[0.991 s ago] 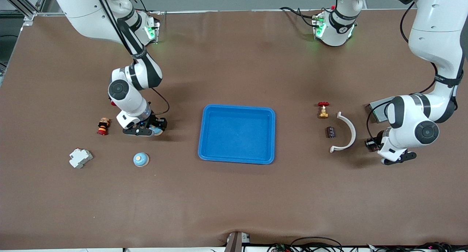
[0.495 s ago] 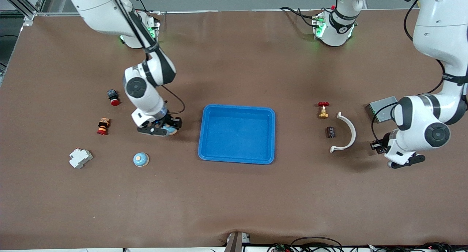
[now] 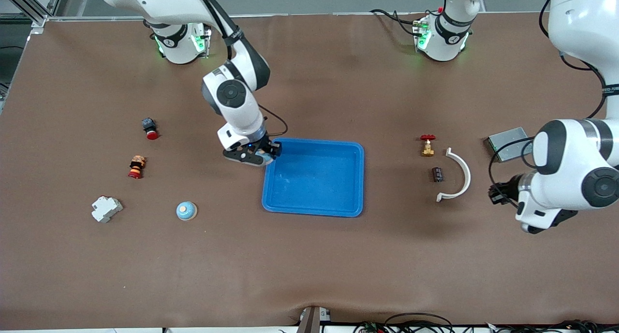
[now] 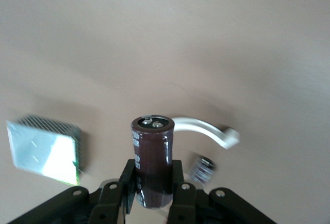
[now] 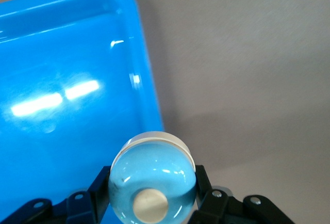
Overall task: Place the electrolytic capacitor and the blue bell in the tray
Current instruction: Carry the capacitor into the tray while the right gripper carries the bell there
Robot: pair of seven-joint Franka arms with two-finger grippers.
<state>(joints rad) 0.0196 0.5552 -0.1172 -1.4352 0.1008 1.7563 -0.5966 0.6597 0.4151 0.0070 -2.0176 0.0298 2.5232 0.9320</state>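
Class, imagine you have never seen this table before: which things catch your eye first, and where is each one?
The bright-blue tray at mid-table stands out first. At its corner nearest the right arm's base, the right claw grips a pale-blue bell. At the left arm's end of the table, the left claw holds a dark capacitor upright, above the table.

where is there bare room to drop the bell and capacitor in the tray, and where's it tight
The whole floor of the tray is bare. The right gripper, shut on the blue bell, is over its corner rim. The left gripper holds a capacitor above bare table. Crowded: between the white curved piece, the second capacitor and the red-handled valve.
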